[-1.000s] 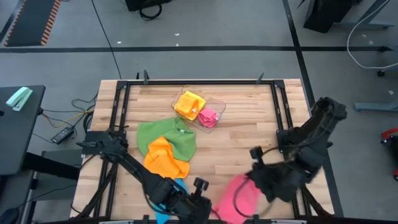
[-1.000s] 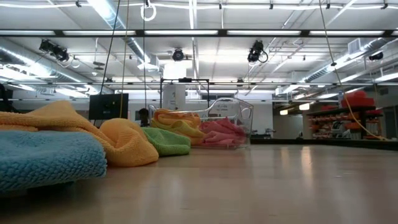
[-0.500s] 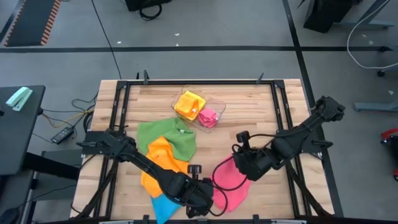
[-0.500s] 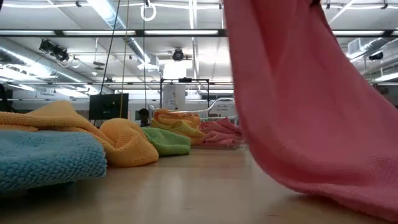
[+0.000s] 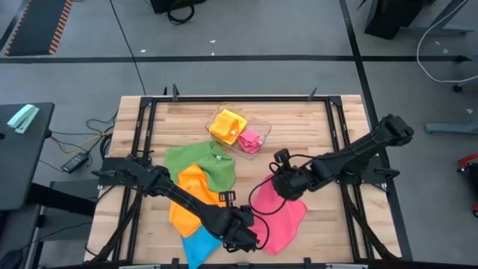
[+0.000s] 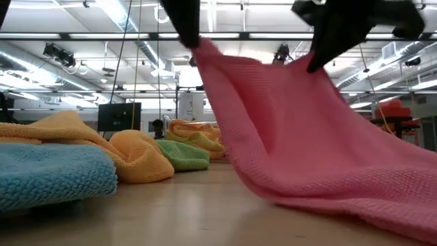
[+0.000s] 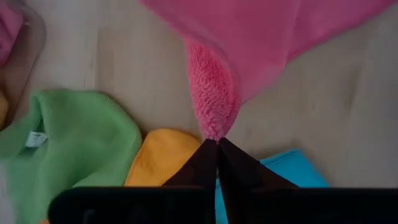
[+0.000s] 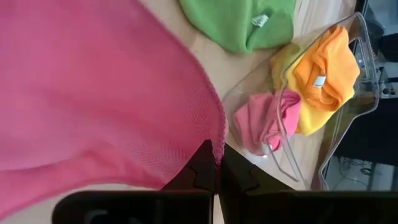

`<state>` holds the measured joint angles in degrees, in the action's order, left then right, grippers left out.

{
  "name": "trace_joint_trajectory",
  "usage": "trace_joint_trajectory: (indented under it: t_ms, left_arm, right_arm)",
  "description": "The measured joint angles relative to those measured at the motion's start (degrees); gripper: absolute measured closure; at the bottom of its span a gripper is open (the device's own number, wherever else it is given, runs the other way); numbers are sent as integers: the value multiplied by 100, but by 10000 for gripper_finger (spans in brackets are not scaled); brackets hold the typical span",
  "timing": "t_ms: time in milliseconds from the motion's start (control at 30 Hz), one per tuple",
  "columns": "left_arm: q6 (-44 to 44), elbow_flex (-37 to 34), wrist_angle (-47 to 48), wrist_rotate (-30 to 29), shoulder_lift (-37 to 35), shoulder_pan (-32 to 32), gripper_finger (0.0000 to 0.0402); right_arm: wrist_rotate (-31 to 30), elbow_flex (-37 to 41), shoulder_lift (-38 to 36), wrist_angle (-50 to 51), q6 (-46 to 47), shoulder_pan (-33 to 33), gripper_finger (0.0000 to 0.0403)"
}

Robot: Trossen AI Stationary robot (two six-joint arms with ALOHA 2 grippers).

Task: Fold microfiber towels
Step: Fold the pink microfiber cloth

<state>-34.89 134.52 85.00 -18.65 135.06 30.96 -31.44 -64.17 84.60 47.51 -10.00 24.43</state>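
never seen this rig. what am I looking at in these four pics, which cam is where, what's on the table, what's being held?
It is a two-armed robot at a wooden table. One picture looks straight down from above, one looks level from table-top height, and two come from cameras on the arms' wrists.

The left gripper and the right gripper are each shut on an edge of a pink towel, holding it stretched up between them while its far part drags on the table.

Loose on the table lie a green towel, an orange towel and a blue towel. A clear plastic tray at the back holds folded cloths: yellow-orange ones and a pink one.
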Motion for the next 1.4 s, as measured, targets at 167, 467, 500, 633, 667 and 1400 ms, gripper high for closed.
trace_joint_trajectory:
  t_ms: [167, 467, 500, 633, 667, 1400]
  left_arm:
    - [-48, -2, 522, -251, 61, -40, 382]
    - [562, -234, 505, -779, 57, -150, 379]
    - [561, -357, 492, -785, 57, -198, 378]
    - [685, -1007, 502, -801, 57, -349, 384]
    - [736, -1193, 509, -798, 48, -374, 389]
    - [690, -3209, -1396, -560, -1605, -654, 371]
  right_arm:
    - [81, 381, 0, -749, -578, -477, 391]
    - [539, 547, 0, -1359, -1343, -1312, 391]
    - [566, 543, 0, -1357, -1397, -1399, 391]
    - [775, 525, 0, -1402, -1571, -1659, 391]
    - [836, 525, 0, -1422, -1608, -1715, 391]
    - [1827, 514, 0, -1288, -1261, -1900, 391]
